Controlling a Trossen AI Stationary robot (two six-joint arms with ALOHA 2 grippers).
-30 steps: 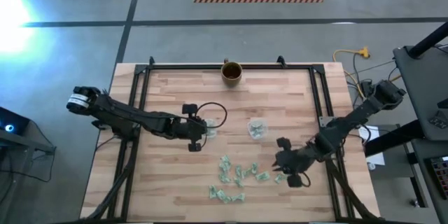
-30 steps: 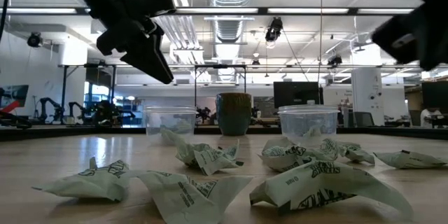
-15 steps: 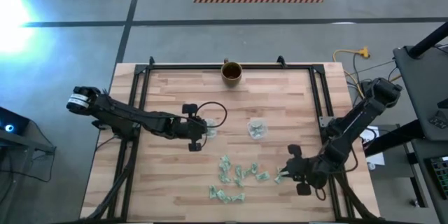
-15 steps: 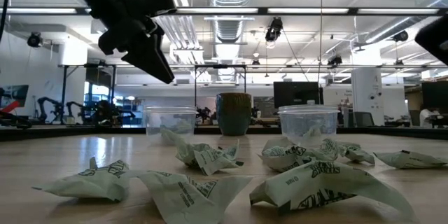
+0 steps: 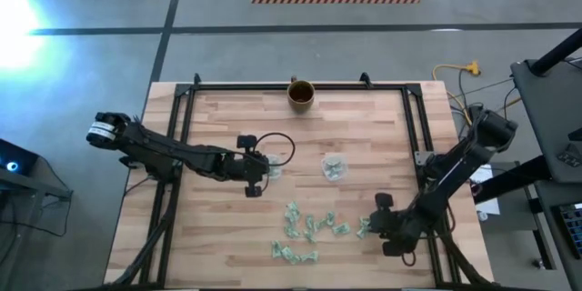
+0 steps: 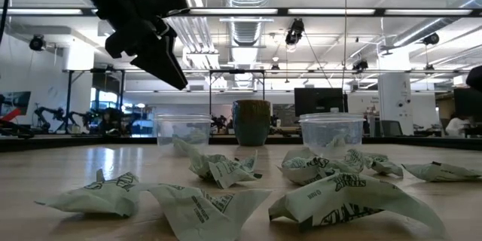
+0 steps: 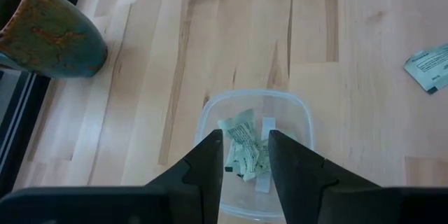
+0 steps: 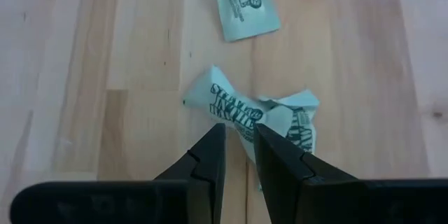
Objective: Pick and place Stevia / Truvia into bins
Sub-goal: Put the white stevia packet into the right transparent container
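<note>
Compared with a second ago, the right gripper (image 5: 376,223) is sitting lower and nearer to the front right part of the table (image 5: 218,245), right at the rightmost Truvia packet (image 8: 255,115) of the scattered group. In the right wrist view its two fingers (image 8: 203,164) are standing only a little apart, one on each side of the edge of this crumpled packet, and it is not clear if they are already pressing it. One more packet (image 8: 246,8) is lying flat just beyond it.

The left gripper (image 5: 255,179) is in the same place as before, hovering over the left clear cup (image 7: 255,150). Its fingers (image 7: 206,164) are a little apart and are holding nothing. Some packets (image 7: 245,150) are lying inside this cup.

The second clear cup (image 5: 335,168) is standing near the middle of the table and is also holding packets. The other loose packets (image 5: 305,232) are lying spread on the wood in front of both cups. The brown mug (image 5: 301,94) is standing at the far edge of the table.
</note>
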